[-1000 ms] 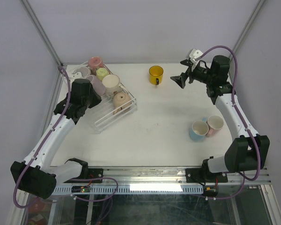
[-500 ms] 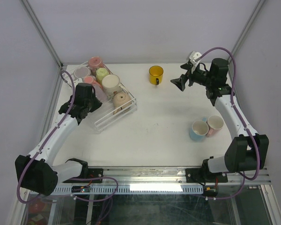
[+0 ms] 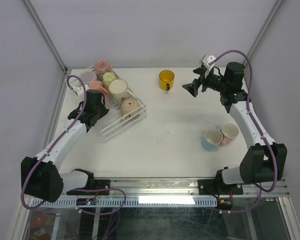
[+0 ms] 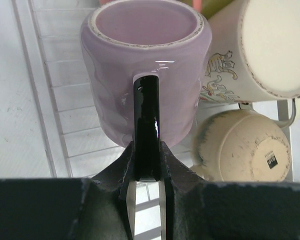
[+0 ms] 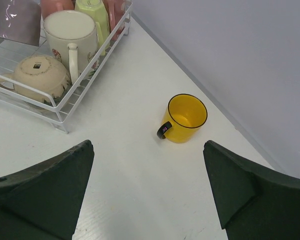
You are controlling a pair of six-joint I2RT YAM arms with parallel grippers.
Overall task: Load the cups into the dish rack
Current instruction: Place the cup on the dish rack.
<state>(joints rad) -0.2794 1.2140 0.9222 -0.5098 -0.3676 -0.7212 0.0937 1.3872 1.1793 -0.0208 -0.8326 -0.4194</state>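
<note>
My left gripper (image 4: 147, 150) is shut on the black handle of a lilac cup (image 4: 145, 75), which hangs mouth-down over the dish rack (image 4: 50, 95). From above, this gripper (image 3: 92, 106) sits over the rack's left part (image 3: 121, 126) and hides most of the lilac cup. Several cups lie in the rack: pink (image 3: 102, 66), green (image 3: 109, 78), cream (image 3: 118, 88), beige (image 3: 129, 107) and mauve (image 3: 87, 77). A yellow cup (image 5: 186, 117) stands upright on the table at the back (image 3: 166, 80). My right gripper (image 3: 192, 89) hovers open to its right, its jaws wide apart (image 5: 150, 190).
A light blue cup (image 3: 211, 139) and a pink cup (image 3: 230, 131) stand together on the table's right side beside my right arm. The rack's near corner (image 5: 60, 122) lies left of the yellow cup. Walls close in on the back and both sides.
My left arm has stretched out and its wrist has sunk toward the rack with the lilac cup, uncovering a pink cup. The right gripper shifted only slightly.
</note>
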